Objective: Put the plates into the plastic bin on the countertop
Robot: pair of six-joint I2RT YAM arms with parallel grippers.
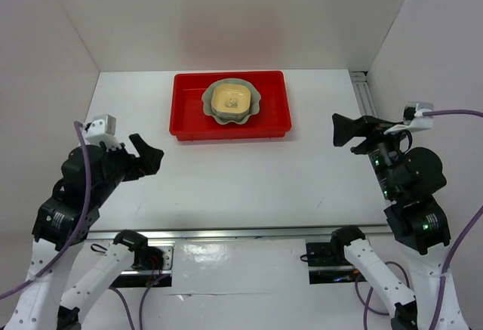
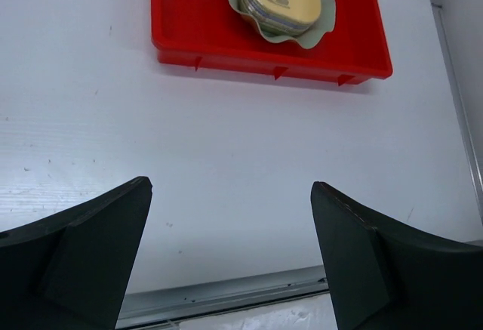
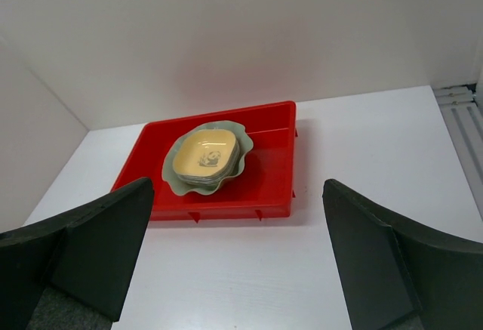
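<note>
Inside the shallow bright red rectangular plastic bin (image 1: 273, 112), near its middle, a small rounded-square yellow dish (image 1: 230, 101) is sitting atop a stack nested in the large pale-green scalloped-rim dish (image 1: 256, 106). Nearer than the bin, off either side, the left gripper (image 1: 149, 155) and right gripper (image 1: 338, 131) are hovering over the white countertop (image 1: 241, 183), fingers spread wide, gripping nothing. These dishes are probably handling as stiff, light, glossy and chippable, so pinching a raised rim is looking safest.
</note>
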